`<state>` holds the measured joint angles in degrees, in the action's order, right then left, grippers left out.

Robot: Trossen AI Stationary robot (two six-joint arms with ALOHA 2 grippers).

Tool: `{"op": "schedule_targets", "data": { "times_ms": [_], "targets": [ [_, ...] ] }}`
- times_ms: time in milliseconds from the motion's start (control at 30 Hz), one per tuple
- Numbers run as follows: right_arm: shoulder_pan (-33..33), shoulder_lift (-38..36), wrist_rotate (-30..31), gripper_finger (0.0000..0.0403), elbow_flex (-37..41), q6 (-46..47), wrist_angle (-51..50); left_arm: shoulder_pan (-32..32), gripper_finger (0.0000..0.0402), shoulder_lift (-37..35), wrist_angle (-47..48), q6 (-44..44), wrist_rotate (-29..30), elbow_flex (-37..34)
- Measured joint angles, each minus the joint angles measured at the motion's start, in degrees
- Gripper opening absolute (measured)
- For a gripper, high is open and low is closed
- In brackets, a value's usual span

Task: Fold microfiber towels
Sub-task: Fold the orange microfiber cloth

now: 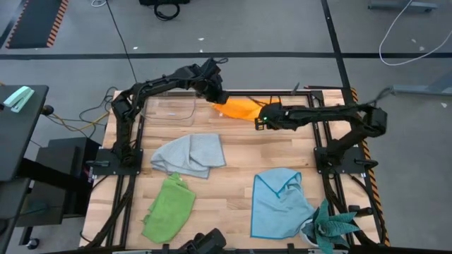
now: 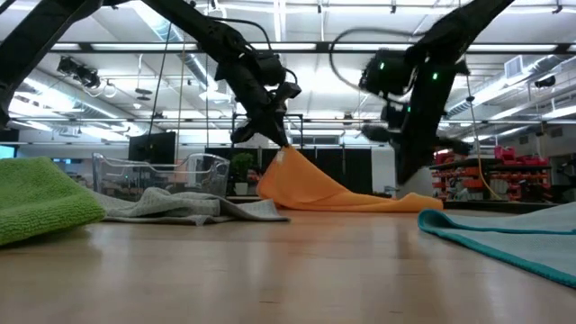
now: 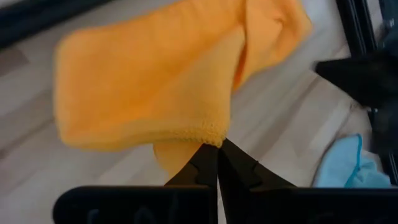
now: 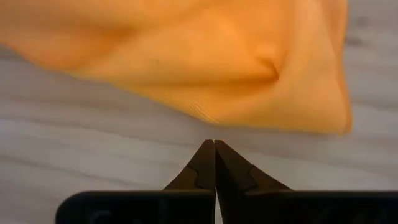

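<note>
Right now the orange towel (image 1: pixel 240 108) is the one being worked, at the far edge of the worktop (image 1: pixel 233 152), about midway along it. The left gripper (image 1: pixel 217 96) pinches that towel's hemmed edge between fingers pressed tight, and lifts that end so the cloth hangs like a tent in the low view while the rest trails on the wood. The right gripper (image 1: pixel 263 120) sits at the towel's other end, low over the worktop. Its fingers are pressed together, but its wrist view shows their tips just short of the orange hem, on bare wood, so it seems to have closed on nothing.

The grey towel (image 1: pixel 191 154) lies crumpled near the middle, the green towel (image 1: pixel 169 208) near the front left corner and the blue towel (image 1: pixel 279 203) towards the front right, all unfolded.

By my reading this is the first fold of the first towel, barely begun. The next move calls for the right fingers to spread, reach onto the hem and take a real grip; then both arms can carry the edge across to the opposite one. With only one end held, the cloth would likely drag and bunch.
</note>
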<state>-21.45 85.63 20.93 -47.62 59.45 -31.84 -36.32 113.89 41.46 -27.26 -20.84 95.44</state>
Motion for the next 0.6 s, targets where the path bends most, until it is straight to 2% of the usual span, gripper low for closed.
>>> {"op": "schedule_targets", "data": {
  "times_ms": [133, 300, 433, 600],
  "targets": [
    [1.39, 5.78, 2.53, 0.0003, -0.84, 1.47, 0.04, 1.44, 0.0011, 0.00, 3.10, 1.37, 0.02, -0.02],
    [2.25, 8.69, 6.82, 0.0002, -4.86, -0.04, 0.18, 2.63, 0.0007, 0.00, 4.80, 2.15, -0.01, -0.02],
    [0.85, 9.79, 9.74, 0.0002, -8.57, -3.72, 0.29, 3.06, 0.0010, 0.00, 5.74, 2.40, 0.04, -0.04],
    [-2.95, 11.33, 9.14, 0.0001, -8.96, -5.92, -0.57, 3.46, 0.0005, 0.00, 6.09, 2.46, 0.03, -0.07]
  ]
}}
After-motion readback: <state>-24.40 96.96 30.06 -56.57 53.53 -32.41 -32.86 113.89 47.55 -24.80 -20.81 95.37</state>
